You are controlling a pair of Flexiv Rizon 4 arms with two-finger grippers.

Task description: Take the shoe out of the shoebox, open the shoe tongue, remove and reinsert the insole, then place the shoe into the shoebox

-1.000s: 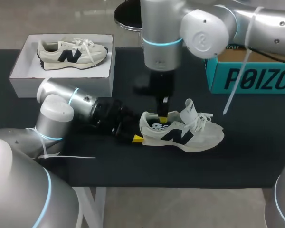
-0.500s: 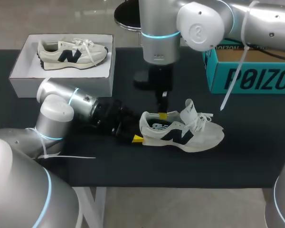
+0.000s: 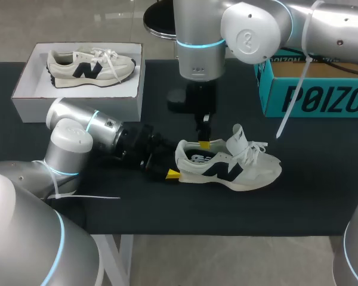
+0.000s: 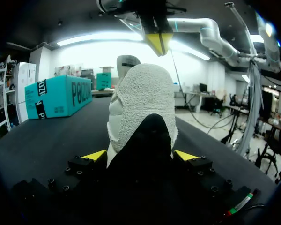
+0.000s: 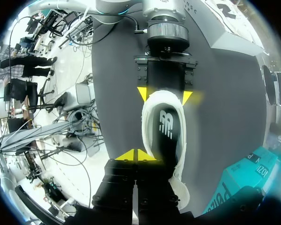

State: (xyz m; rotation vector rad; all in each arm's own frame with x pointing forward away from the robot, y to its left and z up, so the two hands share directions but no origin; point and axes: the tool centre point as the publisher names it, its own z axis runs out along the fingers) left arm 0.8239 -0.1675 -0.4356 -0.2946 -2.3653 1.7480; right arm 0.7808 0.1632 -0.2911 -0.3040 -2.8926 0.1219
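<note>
A cream running shoe with a navy side logo (image 3: 230,167) lies on its sole at the middle of the black counter (image 3: 322,196), toe toward the robot's right. Its tongue (image 3: 237,138) stands upright, its white laces (image 3: 256,149) lie loose across the forefoot, and its dark insole with a white logo (image 5: 166,129) is seated inside. The left end effector (image 4: 140,154), coming in low along the counter, is closed on the shoe's heel, one yellow fingertip (image 3: 173,174) at each side. The right end effector (image 5: 136,154) hangs straight down from above, its two yellow tips pressed together above the near side of the shoe's opening. At the counter's far left corner sits a white open cardboard shoebox (image 3: 33,80) holding a second cream running shoe (image 3: 90,65), well apart from the first. A teal cardboard box with dark lettering (image 3: 313,95) stands at the far right, near the right arm.
</note>
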